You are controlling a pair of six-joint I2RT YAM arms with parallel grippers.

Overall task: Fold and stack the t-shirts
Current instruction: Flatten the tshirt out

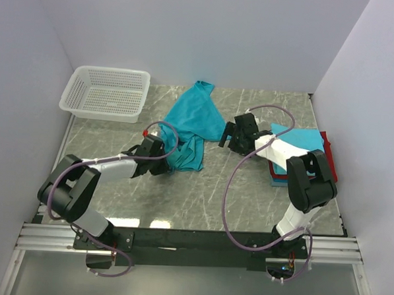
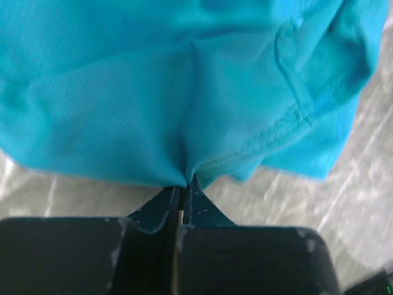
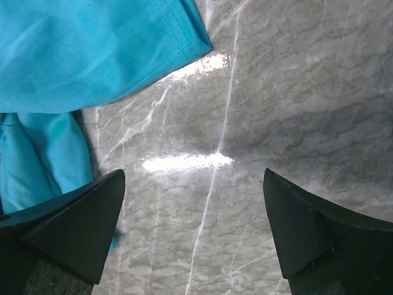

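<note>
We pinch the near edge of the crumpled teal t-shirt (image 1: 197, 118) mid-table (image 1: 247, 196) in our left gripper (image 2: 183, 187), our right gripper (image 3: 193, 184) gaping empty beside it, and next we likely must spread it flat.

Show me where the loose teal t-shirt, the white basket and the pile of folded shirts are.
loose teal t-shirt (image 1: 195, 114), top view, on its spread upper part.
white basket (image 1: 107, 90), top view, on its bare mesh floor.
pile of folded shirts (image 1: 308, 136), top view, on its light blue top layer.
</note>
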